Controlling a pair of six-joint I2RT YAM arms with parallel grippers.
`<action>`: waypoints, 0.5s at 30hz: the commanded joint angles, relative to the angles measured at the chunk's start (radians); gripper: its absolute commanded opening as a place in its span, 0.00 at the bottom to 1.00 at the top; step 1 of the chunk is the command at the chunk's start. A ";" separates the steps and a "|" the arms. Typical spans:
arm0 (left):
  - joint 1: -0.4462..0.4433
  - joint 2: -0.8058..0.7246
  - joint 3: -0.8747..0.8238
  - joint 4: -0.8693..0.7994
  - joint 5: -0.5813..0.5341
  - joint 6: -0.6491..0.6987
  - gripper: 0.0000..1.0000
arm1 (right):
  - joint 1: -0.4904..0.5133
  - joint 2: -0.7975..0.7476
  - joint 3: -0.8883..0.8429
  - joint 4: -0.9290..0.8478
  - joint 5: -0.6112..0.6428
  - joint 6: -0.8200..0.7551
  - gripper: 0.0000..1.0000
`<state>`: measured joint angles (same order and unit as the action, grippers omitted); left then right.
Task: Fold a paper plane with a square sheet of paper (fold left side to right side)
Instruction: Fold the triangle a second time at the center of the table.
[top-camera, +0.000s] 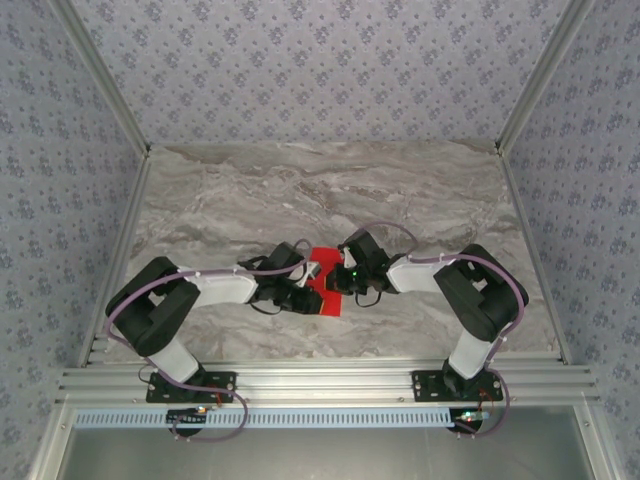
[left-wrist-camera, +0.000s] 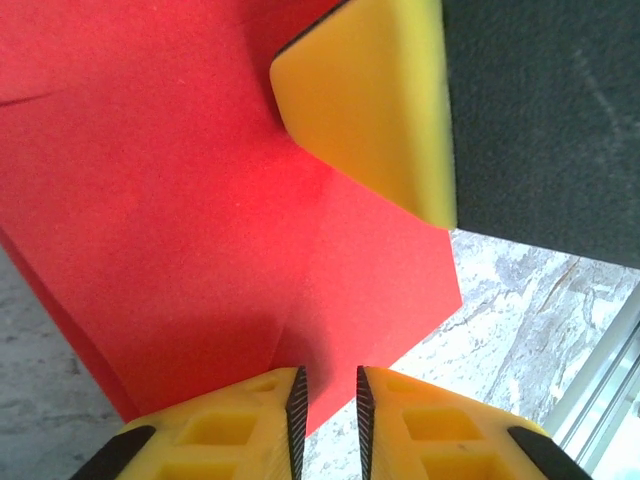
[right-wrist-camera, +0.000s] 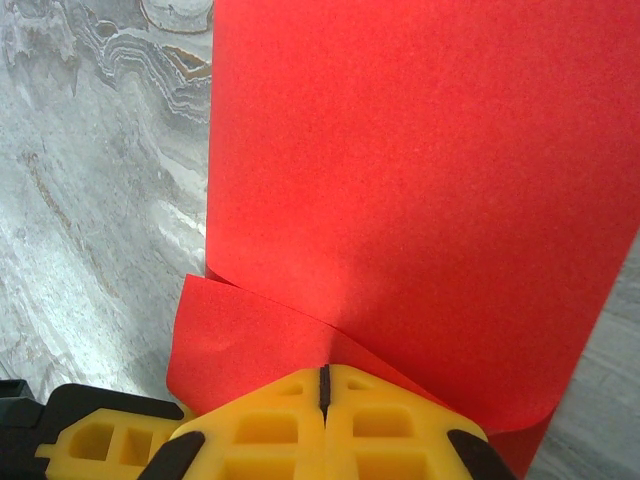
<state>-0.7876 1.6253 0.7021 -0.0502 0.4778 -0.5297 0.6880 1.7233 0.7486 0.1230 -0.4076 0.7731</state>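
Note:
The square sheet of paper (top-camera: 326, 292) is bright red and lies on the marble table between my two grippers, near the front middle. In the right wrist view the sheet of paper (right-wrist-camera: 420, 180) curls over itself, with a lower layer showing at the bottom left. My right gripper (right-wrist-camera: 323, 378) is shut with its tips against the edge of the upper layer; I cannot tell if paper is pinched. In the left wrist view my left gripper (left-wrist-camera: 329, 395) stands slightly open over a corner of the paper (left-wrist-camera: 180, 200), nothing between its pads. The right gripper's fingertip (left-wrist-camera: 370, 100) rests on the sheet there.
The marble table (top-camera: 300, 190) stretches back to patterned walls on three sides. An aluminium rail (top-camera: 320, 380) runs along the near edge, with both arm bases on it. Upright frame posts (top-camera: 100, 70) stand at the far corners.

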 joint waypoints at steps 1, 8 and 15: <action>-0.005 -0.011 -0.039 -0.025 -0.031 -0.008 0.19 | 0.006 0.030 -0.014 -0.122 0.056 -0.015 0.04; 0.016 -0.089 -0.116 -0.032 -0.048 -0.038 0.10 | 0.007 0.029 -0.013 -0.127 0.059 -0.019 0.03; 0.071 -0.246 -0.166 -0.031 0.006 -0.054 0.08 | 0.008 0.029 -0.009 -0.125 0.056 -0.018 0.03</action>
<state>-0.7322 1.4528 0.5430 -0.0563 0.4534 -0.5709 0.6888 1.7233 0.7506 0.1192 -0.4072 0.7696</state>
